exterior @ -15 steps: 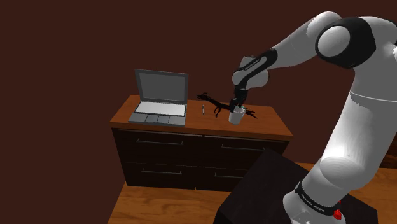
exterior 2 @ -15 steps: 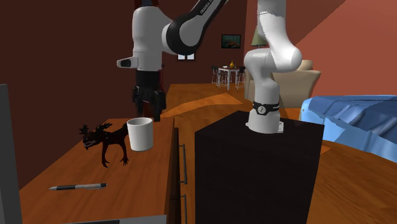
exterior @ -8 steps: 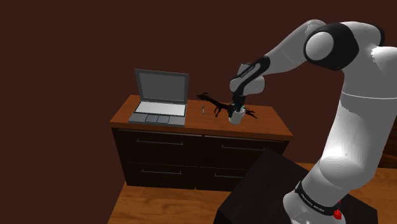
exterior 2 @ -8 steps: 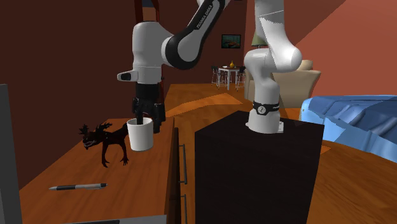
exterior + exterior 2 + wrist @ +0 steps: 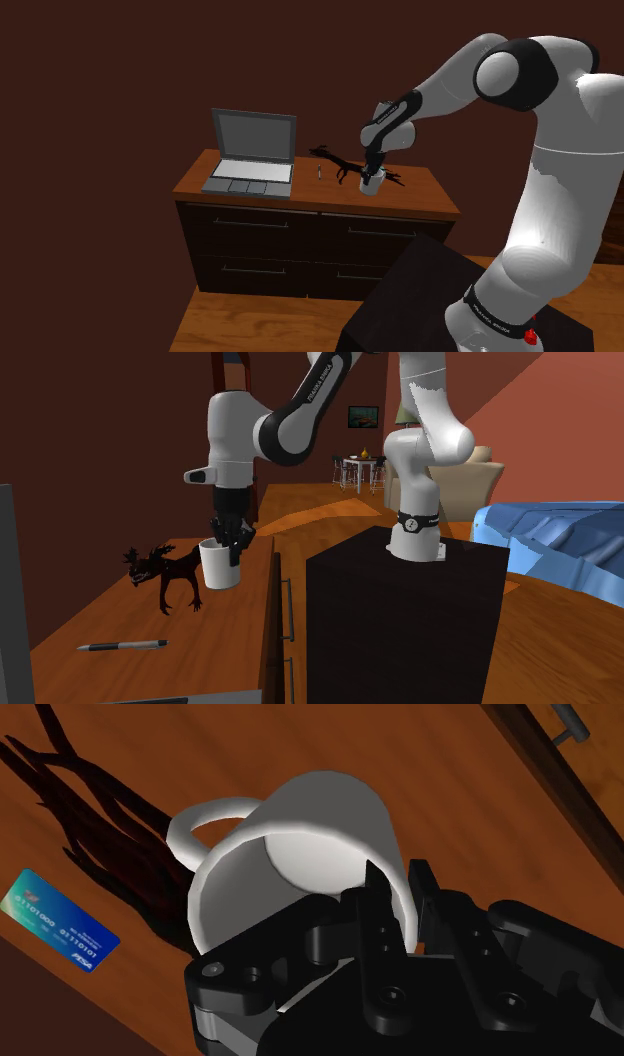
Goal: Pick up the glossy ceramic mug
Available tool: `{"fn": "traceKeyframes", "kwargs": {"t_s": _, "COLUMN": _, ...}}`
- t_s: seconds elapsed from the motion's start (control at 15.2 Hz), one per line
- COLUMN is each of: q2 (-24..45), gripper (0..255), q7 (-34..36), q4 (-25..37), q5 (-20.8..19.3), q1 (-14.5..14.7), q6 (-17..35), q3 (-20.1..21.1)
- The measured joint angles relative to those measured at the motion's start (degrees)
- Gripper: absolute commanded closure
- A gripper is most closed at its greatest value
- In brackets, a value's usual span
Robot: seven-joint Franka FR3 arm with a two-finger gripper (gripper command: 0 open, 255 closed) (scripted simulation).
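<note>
Plainly, the glossy white ceramic mug (image 5: 220, 565) stands upright on the top of the brown wooden dresser (image 5: 422, 196), near the front edge above the drawers. From the shoulder view the mug (image 5: 371, 184) sits toward that view's right half of the dresser top. Seen from the wrist, the mug (image 5: 318, 824) opens toward the camera, and its looped handle (image 5: 199, 816) points away from the fingers.

The all-black two-finger gripper (image 5: 229, 542) comes straight down onto the rim. One finger (image 5: 374, 909) is inside the cup and the other (image 5: 426, 899) is outside it, and the two are pinched on the white wall between them, on the side opposite the handle. In the shoulder view the gripper (image 5: 372, 172) hangs from the bent white arm.

Just beside the mug, on the handle side, stands a black antlered animal figurine (image 5: 168, 575). A blue card (image 5: 60, 932) lies flat on the wood beyond it. Nearer the second exterior camera lies a dark pen (image 5: 122, 645). An open grey laptop (image 5: 250, 155) sits well apart, at the shoulder view's left end of the dresser. The black box stand (image 5: 400, 617) is in front of the drawers.
</note>
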Motion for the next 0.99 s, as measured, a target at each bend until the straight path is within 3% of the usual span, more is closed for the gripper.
{"fn": "traceKeyframes", "kwargs": {"t_s": 0.4, "q2": -0.6, "gripper": 255, "q7": 0.2, "q4": 0.0, "q5": -0.3, "q1": 0.1, "q6": -0.6, "q3": -0.2}}
{"fn": "traceKeyframes", "kwargs": {"t_s": 0.99, "q2": -6.0, "gripper": 255, "q7": 1.7, "q4": 0.7, "q5": -2.7, "q1": 0.9, "q6": -6.5, "q3": -1.3}}
